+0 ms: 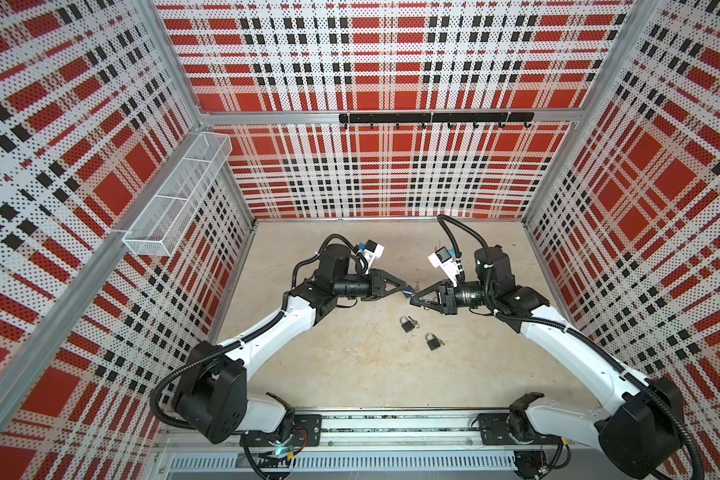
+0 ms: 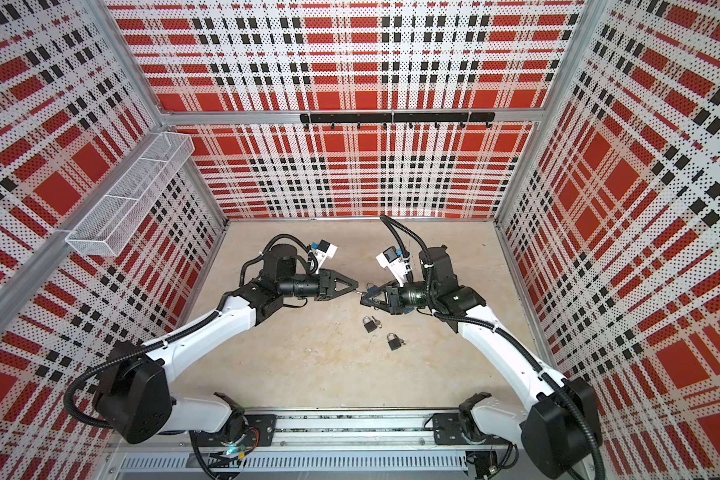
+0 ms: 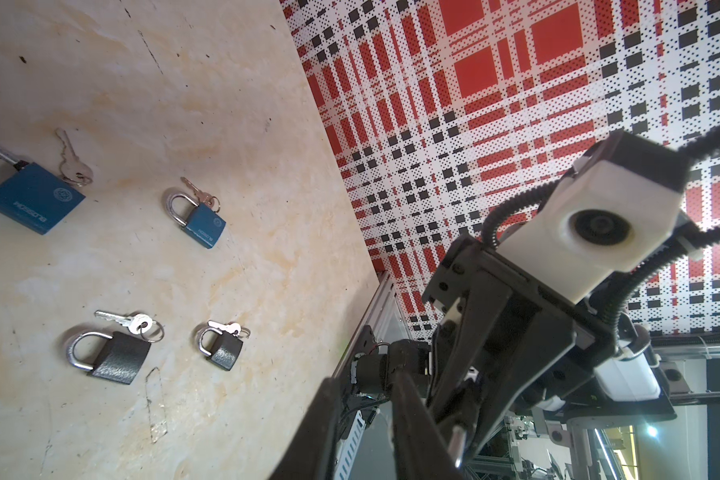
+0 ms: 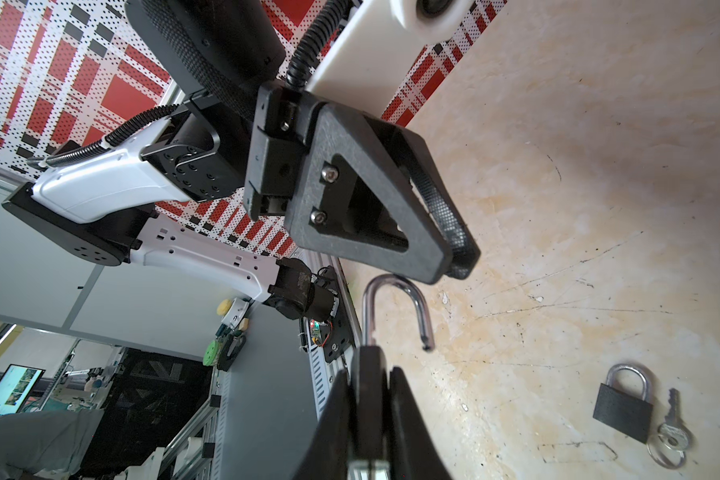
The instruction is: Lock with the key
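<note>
**Arm and tool bodywork: findings as seen**

The left arm [image 1: 267, 332] and right arm [image 1: 566, 353] are each wearing glossy white link shells between matte black joint housings. Black corrugated conduit [image 4: 310, 48] is running along both, and white ties [image 1: 481, 264] are binding it. A white wrist camera housing [image 3: 533, 245] with a round black lens is sitting above the right tool [image 4: 368, 374]. The left tool [image 4: 454, 268] is showing black triangular fingers [image 4: 350, 249] with cut-out centres, two silver screws [image 4: 328, 174] and a fine-textured pad [image 4: 441, 208]. Black base plates [image 1: 304, 428] are anchoring both arms.
</note>
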Tool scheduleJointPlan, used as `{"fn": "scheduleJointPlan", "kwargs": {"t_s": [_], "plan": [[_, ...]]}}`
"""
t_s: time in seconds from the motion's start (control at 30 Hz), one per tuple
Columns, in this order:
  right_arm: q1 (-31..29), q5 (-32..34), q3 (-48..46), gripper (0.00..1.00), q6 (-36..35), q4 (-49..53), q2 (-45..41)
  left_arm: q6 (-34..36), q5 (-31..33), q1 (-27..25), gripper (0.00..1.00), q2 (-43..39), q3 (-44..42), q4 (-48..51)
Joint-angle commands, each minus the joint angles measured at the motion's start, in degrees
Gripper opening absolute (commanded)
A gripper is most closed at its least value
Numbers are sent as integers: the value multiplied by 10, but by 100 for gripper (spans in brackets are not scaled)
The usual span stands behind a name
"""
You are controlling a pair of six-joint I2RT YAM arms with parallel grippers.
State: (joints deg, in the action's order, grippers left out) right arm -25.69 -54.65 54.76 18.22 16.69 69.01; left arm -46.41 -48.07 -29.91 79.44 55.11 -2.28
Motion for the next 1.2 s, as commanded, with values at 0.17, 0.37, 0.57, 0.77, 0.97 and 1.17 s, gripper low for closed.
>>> {"fn": "scheduleJointPlan", "kwargs": {"t_s": [0.17,0.37,0.57,0.77,0.97,1.17], "plan": [[-2,2,24,0,-20,-22,1,5,-15,8,27,-47,-25,10],[-2,7,32,0,-24,-16,3,5,-18,10,27,-54,-30,13],[-1,2,29,0,-20,-23,4,8,-15,23,26,-67,-41,15],[4,-6,20,0,-10,-38,13,16,-5,27,26,-96,-44,15],[5,-28,10,0,17,-78,21,33,-16,22,33,-116,-43,14],[5,-39,14,0,28,-87,25,48,-17,-1,38,-102,-37,14]]}}
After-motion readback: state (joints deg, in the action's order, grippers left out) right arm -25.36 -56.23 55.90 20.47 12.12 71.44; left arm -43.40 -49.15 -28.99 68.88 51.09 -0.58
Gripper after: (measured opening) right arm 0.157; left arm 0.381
